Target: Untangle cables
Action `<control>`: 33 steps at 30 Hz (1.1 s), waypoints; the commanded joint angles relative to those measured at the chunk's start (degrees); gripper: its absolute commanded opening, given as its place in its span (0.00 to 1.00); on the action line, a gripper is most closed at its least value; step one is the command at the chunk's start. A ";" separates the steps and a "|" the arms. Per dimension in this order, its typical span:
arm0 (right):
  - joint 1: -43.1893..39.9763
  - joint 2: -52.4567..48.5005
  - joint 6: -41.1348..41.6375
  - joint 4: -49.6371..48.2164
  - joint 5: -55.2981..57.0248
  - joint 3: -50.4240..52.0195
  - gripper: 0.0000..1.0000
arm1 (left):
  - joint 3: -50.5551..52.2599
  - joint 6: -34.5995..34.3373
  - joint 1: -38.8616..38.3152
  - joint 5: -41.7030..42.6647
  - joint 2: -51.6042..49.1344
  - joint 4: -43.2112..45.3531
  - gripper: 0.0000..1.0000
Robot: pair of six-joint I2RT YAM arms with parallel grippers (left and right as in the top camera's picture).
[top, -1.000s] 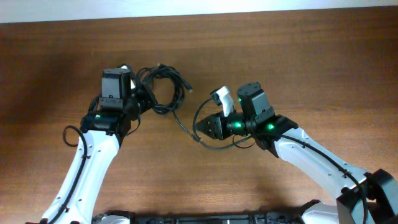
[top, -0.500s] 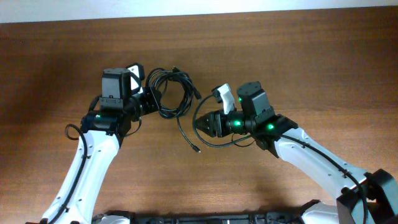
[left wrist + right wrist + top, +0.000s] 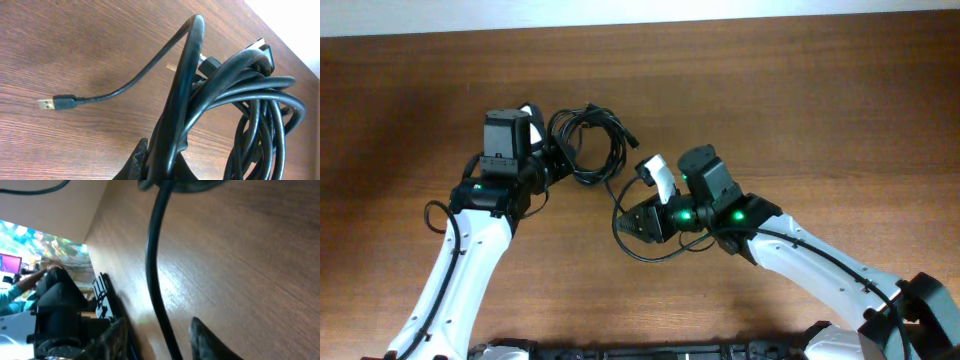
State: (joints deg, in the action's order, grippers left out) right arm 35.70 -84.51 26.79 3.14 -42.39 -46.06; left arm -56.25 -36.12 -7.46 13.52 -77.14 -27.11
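The cables [image 3: 592, 148] are a tangled bundle of black loops at the table's back centre. My left gripper [image 3: 556, 162] is shut on one side of that bundle. In the left wrist view several thick loops [image 3: 235, 95] rise out of the left gripper [image 3: 165, 167], and one strand ends in a USB plug [image 3: 46, 104] hanging above the wood. A loose strand [image 3: 642, 256] trails from the bundle toward the front. My right gripper [image 3: 636, 224] is open around it. In the right wrist view the strand [image 3: 152, 270] runs between the spread fingers [image 3: 207, 340] of the right gripper [image 3: 159, 325] without being pinched.
The brown wooden table [image 3: 800, 110] has a pale wall along its back edge. A black rail [image 3: 650, 350] runs along the table's front edge between the arm bases. Behind the table edge, the right wrist view shows a workstation with a person [image 3: 30, 285].
My right arm has moved left and forward, so its fingers now straddle the loose strand. The left gripper swung the bundle a little right, then back left, still gripping it.
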 commanded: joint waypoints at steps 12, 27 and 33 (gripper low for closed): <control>0.42 0.22 -2.97 5.77 -0.74 -0.13 0.04 | -0.79 -0.74 0.02 -2.43 0.61 0.63 0.00; 0.22 0.22 6.40 -7.96 5.27 -0.13 0.04 | -0.79 7.26 -0.04 10.01 0.61 -1.90 0.00; 0.17 0.24 11.76 -10.64 7.06 -0.15 0.04 | -0.79 14.10 -0.04 12.24 0.61 -1.97 0.00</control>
State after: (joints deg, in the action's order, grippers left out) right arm 35.73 -84.51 34.50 -5.43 -38.09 -46.04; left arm -56.25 -28.49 -7.42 22.50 -77.14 -29.06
